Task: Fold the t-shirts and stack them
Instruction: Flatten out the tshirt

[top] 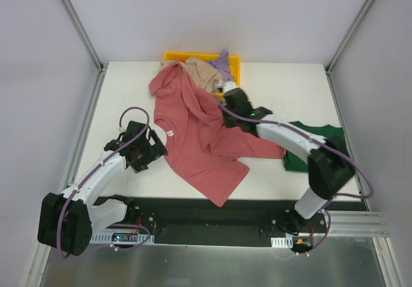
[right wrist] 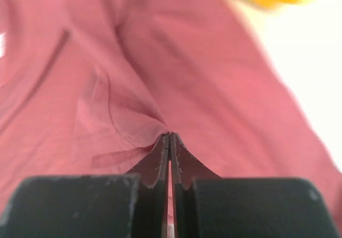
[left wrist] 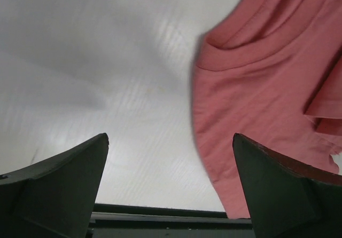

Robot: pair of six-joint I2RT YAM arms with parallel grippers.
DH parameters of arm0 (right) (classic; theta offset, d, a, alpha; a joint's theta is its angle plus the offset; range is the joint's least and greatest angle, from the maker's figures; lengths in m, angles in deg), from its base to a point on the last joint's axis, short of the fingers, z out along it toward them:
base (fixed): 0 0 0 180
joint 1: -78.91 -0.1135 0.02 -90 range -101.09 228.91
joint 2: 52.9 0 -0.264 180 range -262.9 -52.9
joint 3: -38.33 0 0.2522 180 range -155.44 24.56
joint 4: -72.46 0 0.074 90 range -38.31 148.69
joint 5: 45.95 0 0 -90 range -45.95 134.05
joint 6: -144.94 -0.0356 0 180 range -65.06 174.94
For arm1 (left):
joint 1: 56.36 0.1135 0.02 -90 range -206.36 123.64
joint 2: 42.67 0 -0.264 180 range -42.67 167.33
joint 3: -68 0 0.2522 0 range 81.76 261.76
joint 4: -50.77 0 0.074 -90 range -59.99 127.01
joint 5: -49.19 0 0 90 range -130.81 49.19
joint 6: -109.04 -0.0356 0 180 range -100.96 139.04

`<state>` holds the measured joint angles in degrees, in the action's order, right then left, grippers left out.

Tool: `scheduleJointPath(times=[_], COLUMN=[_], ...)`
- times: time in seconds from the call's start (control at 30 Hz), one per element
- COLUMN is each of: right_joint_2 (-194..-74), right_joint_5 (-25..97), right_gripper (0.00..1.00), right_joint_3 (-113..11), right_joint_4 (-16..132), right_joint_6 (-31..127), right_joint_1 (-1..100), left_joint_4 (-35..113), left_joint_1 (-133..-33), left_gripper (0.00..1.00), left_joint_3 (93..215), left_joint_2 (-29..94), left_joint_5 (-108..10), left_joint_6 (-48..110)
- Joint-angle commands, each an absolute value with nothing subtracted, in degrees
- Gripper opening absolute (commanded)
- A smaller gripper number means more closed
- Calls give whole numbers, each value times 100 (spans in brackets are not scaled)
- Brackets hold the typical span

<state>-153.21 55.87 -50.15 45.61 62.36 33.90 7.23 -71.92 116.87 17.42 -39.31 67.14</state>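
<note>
Tray [top: 168,56] sits behind spread t-shirt [top: 199,139], another t-shirt [top: 325,131] right

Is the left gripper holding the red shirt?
No: the left gripper hangs wide open above the table, and the red shirt is held by a fold in the right gripper.

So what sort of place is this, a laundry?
Probably a robotics lab test cell: a left arm and right arm bolted to a white table, aluminium frame posts, bare white walls, and a rose-red t-shirt to handle.
</note>
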Motion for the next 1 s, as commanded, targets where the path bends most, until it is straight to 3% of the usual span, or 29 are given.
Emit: scheduleJointPath(times=[0.0, 0.17, 0.37, 0.63, 0.97], right_joint_2=[-13879, -13105, -12972, -13516, -14624], right_joint_5=[5882, 5426, 4644, 4141, 4220], right_gripper=[1, 0, 0, 0, 0], right_joint_3=[-3927, -3143, -3045, -3466, -4987], right_joint_4=[4903, 4885, 4885, 5122, 5289], right_joint_6=[5749, 5757, 5749, 5933, 6012], right_joint_1=[4504, 6165, 7749, 8005, 8058], left_joint_4=[1563, 1872, 2276, 1506, 687], left_joint_1=[-7525, -8316, -8502, -7844, -5814], left_gripper=[99, 99, 99, 94, 99], left_joint_3=[11901, 12700, 13623, 14793, 14899], left_joint_2=[2033, 3069, 4589, 6419, 6165], left_joint_5=[-4792, -4907, -5303, -4847, -3406], left_joint_6=[6466, 6220, 6097, 5666, 5464])
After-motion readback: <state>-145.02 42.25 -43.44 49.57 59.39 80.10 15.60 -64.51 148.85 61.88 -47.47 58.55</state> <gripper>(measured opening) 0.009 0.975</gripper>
